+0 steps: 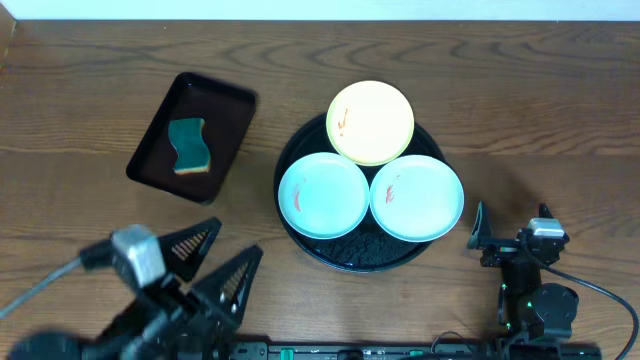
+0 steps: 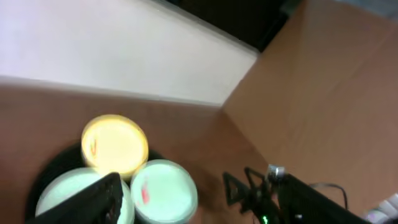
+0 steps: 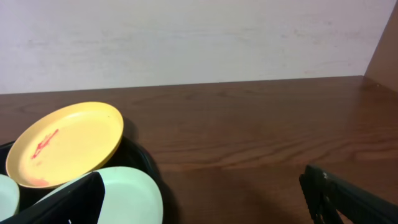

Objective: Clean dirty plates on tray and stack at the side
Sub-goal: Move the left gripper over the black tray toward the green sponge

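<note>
The round black tray [image 1: 360, 252] sits mid-table with three plates on it. The pale yellow plate [image 1: 371, 122] lies at the far side and has a red smear. Two mint plates lie in front, left [image 1: 323, 195] and right [image 1: 417, 197], each with a red smear. My left gripper [image 1: 215, 262] is open and empty, raised over the table's front left, apart from the tray. My right gripper [image 1: 510, 232] is open and empty, just right of the tray. The right wrist view shows the yellow plate [image 3: 65, 143], a mint plate [image 3: 134, 193] and open jaws [image 3: 200, 190].
A rectangular dark tray [image 1: 192, 137] at the back left holds a green and yellow sponge [image 1: 189, 146]. Bare wooden table lies right of the round tray [image 3: 261, 143]. A pale wall stands behind the table. The left wrist view shows my right arm [image 2: 273, 186].
</note>
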Robot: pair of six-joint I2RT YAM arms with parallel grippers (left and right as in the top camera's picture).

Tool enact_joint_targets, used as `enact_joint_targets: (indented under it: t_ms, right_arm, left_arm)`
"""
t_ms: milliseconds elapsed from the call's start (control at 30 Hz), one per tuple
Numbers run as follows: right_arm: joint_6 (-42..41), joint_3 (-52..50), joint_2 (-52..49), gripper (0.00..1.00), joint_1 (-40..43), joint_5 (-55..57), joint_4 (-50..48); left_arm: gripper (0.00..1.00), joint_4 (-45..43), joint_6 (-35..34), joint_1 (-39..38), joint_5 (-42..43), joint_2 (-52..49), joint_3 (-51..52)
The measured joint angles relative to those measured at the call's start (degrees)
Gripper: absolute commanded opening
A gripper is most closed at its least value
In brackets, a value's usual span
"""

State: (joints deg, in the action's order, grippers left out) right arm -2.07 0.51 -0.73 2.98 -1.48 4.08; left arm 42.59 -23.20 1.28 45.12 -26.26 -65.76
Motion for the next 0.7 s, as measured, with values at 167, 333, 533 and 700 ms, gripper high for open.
enact_joint_targets:
  t_ms: [167, 333, 533, 700]
  right_arm:
    - [0.0, 0.0, 0.0, 0.99, 0.0, 0.0, 0.0]
    - [0.0, 0.0, 0.0, 0.99, 0.0, 0.0, 0.0]
    - [0.0, 0.0, 0.0, 0.99, 0.0, 0.0, 0.0]
    - [0.0, 0.0, 0.0, 0.99, 0.0, 0.0, 0.0]
  left_arm:
    - [0.80, 2.0, 1.6, 0.0, 1.0, -7.6, -1.1]
    - [0.80, 2.0, 1.7, 0.0, 1.7, -10.6, -1.1]
    - [0.80, 4.7, 2.5, 0.0, -1.5, -13.0, -1.1]
    - [0.80, 9.5, 2.5, 0.0, -12.3, -17.1, -1.1]
